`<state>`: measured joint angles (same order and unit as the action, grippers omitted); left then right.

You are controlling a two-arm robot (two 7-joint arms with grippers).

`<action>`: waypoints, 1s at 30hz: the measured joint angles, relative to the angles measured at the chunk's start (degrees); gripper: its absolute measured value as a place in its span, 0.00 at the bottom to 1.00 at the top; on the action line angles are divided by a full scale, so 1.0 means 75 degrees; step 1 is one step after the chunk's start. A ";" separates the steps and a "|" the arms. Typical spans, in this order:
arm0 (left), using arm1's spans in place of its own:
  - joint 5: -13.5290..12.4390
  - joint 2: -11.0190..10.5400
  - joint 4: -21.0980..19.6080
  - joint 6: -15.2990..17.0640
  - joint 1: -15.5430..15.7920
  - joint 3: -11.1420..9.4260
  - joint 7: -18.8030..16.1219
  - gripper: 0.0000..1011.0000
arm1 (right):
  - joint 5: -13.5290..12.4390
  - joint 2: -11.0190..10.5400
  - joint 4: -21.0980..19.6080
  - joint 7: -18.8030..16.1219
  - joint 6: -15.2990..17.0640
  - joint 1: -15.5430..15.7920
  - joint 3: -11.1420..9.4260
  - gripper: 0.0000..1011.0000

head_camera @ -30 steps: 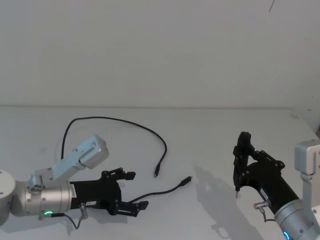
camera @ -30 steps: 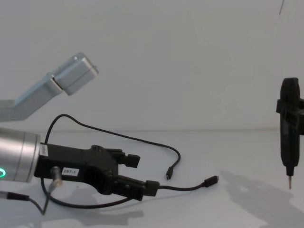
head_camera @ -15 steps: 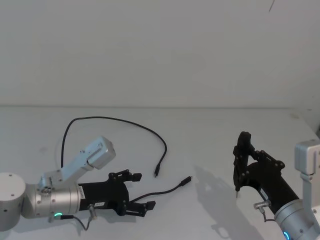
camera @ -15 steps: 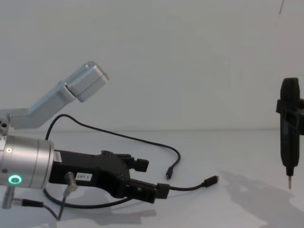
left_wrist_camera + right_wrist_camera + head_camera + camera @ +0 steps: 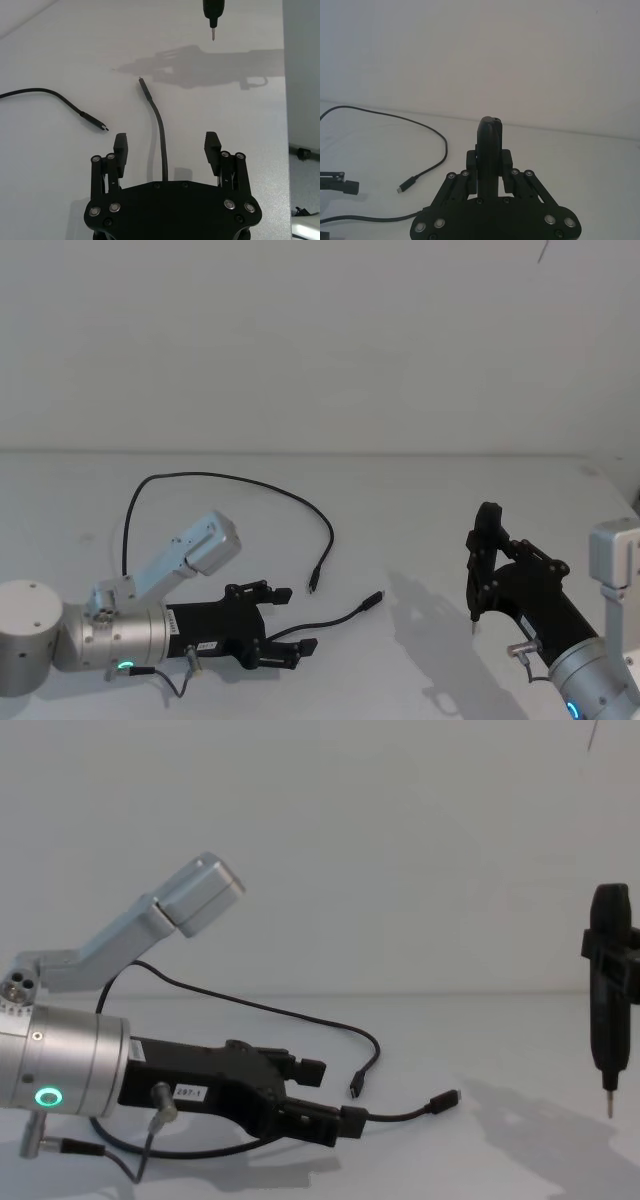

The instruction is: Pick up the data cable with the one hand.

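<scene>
**Approach complete, grasp pending: left pincer astride the cable**

The left pincer (image 5: 295, 620) lies low over the tabletop (image 5: 420, 500), its fingers (image 5: 120, 142) spread wide and holding nothing. The cable (image 5: 161, 125) rests flat on the tabletop. One stretch of it runs out from under the pincer's palm and lengthwise down the middle of the gap, touching neither finger as far as the left wrist view shows. That stretch ends in a plug (image 5: 375, 599) just beyond the fingertips. The second plug (image 5: 312, 587) lies near the pincer's farther finger, outside the gap. From there the cable arcs away and curves back past the pincer's wrist.

The right pincer (image 5: 497, 565) stands well apart from the left pincer, clamped on a black tool (image 5: 484, 530) whose metal tip points down. It takes no part in the pick-up.

Judged from this, you are at the end of the approach, and closing and lifting are not yet done.

For the next move, check that the pads sit level with the cable; the views do not settle this. Then close squarely across the strand between them. It is thin and limp, so it is likely to slip out under a high or skewed grip. Lift only once it is pinched, and expect the free length to trail.
</scene>
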<state>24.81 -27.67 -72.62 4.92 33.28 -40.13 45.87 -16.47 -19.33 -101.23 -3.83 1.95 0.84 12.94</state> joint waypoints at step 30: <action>-0.0087 0.0041 0.0263 0.0356 0.0362 -0.0408 0.0212 0.07 | 0.0000 0.0000 0.0000 0.0000 0.0000 -0.0001 0.0000 0.28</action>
<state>24.16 -27.37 -70.65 7.59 35.99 -43.19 47.46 -16.47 -19.33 -101.23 -3.83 1.95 0.84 12.94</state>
